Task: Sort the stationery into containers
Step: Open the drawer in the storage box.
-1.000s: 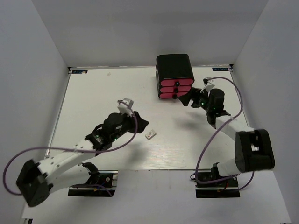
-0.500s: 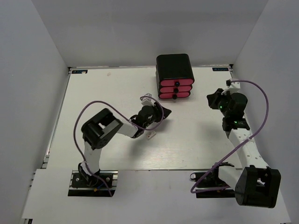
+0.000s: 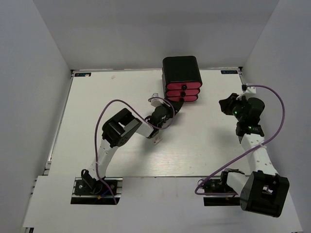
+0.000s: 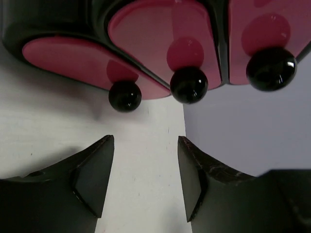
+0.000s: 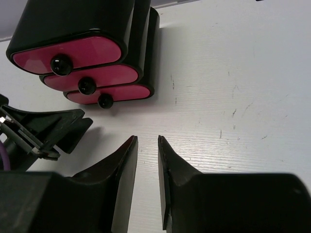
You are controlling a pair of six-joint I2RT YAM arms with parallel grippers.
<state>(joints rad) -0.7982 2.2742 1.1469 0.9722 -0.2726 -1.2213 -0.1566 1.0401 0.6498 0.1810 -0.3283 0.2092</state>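
Observation:
The containers are three pink drawers (image 3: 183, 92) with black knobs, stacked in a glossy black cabinet (image 3: 181, 71) at the back of the table; all three look pushed in. My left gripper (image 3: 175, 106) hovers just in front of the lowest drawer. In the left wrist view it (image 4: 146, 145) is open and empty, with the knobs (image 4: 189, 85) right ahead of its fingertips. My right gripper (image 3: 224, 104) is to the right of the cabinet and apart from it. Its jaws (image 5: 148, 141) stand a narrow gap apart with nothing between them. A small white block (image 3: 156, 140) lies beside the left forearm.
The white table (image 3: 97, 116) is walled by grey panels on three sides. The left arm's purple cable (image 3: 114, 104) loops over the table's middle. In the right wrist view the left gripper (image 5: 53, 128) shows at the left, below the drawers (image 5: 92, 73).
The left arm folded and swung its gripper up to the front of the drawers, jaws still as far open. The right arm drew back from the drawers to the right, and its jaws narrowed.

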